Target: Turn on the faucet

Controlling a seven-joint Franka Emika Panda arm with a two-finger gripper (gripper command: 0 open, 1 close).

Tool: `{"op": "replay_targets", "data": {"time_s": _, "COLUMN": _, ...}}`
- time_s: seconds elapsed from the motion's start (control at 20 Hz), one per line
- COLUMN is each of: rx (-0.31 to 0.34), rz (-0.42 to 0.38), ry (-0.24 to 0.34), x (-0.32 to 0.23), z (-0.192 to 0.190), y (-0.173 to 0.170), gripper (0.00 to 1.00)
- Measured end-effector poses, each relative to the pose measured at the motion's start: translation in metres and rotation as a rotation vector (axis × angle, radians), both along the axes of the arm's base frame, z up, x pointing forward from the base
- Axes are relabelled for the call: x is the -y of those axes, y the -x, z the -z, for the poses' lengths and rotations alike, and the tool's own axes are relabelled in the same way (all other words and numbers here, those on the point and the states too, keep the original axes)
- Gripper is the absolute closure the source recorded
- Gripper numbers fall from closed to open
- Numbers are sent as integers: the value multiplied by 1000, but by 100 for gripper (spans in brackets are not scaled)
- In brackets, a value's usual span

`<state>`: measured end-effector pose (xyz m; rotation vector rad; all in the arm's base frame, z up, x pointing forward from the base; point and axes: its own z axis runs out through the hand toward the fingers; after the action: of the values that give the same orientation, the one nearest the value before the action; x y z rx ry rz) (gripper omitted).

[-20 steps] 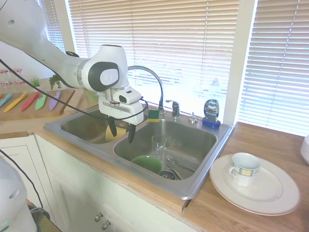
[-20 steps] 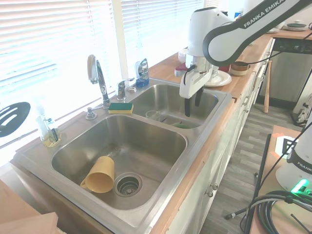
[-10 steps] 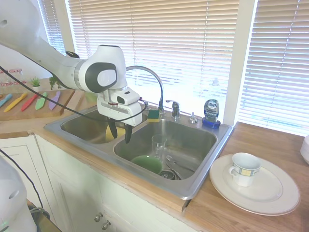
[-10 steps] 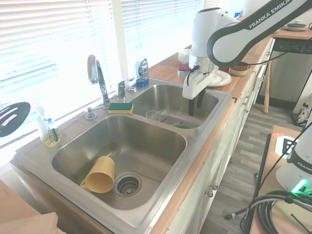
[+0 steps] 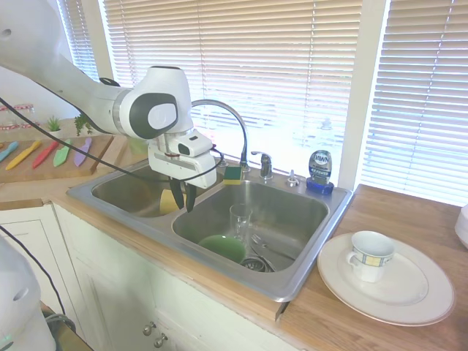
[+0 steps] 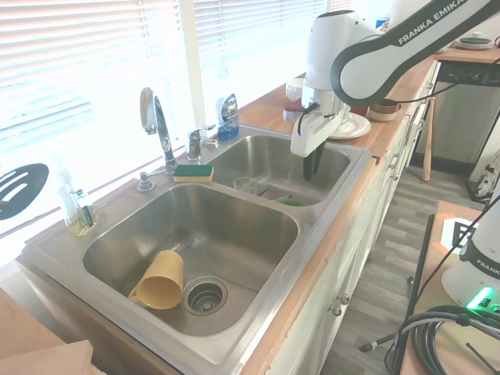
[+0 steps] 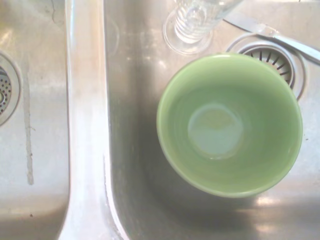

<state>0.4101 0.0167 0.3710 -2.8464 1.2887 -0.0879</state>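
1. Kitchen sink [image 5: 307, 274] set in a wooden counter [image 5: 409, 333]; the faucet [image 5: 232, 124] rises at its back edge, lever handle [image 5: 263, 162] beside it.
2. End effector [image 5: 181, 201], fingers nearly together and empty, hangs above the basin divider; it should travel to the lever and push gently.

Both exterior cameras face the double sink [image 5: 307, 272] from opposite ends, sharing its basins and the pincer [image 5: 183, 196]. The wrist camera looks straight down, close, at the green bowl [image 7: 229, 124] beneath the pincer.
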Motion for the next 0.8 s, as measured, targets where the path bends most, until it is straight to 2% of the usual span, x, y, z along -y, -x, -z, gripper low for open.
{"op": "replay_targets", "data": {"time_s": 0.25, "rx": 9, "rz": 0, "ry": -1, "x": 0, "z": -4, "y": -4, "gripper": 100}}
{"op": "replay_targets", "data": {"time_s": 0.4, "rx": 30, "rz": 5, "ry": -2, "x": 2, "z": -14, "y": -20, "gripper": 100}}
{"op": "replay_targets", "data": {"time_s": 0.55, "rx": 42, "rz": 16, "ry": -5, "x": 5, "z": -21, "y": -50, "gripper": 100}}
{"op": "replay_targets", "data": {"time_s": 0.8, "rx": 64, "rz": 59, "ry": -12, "x": 10, "z": -35, "y": -120, "gripper": 100}}
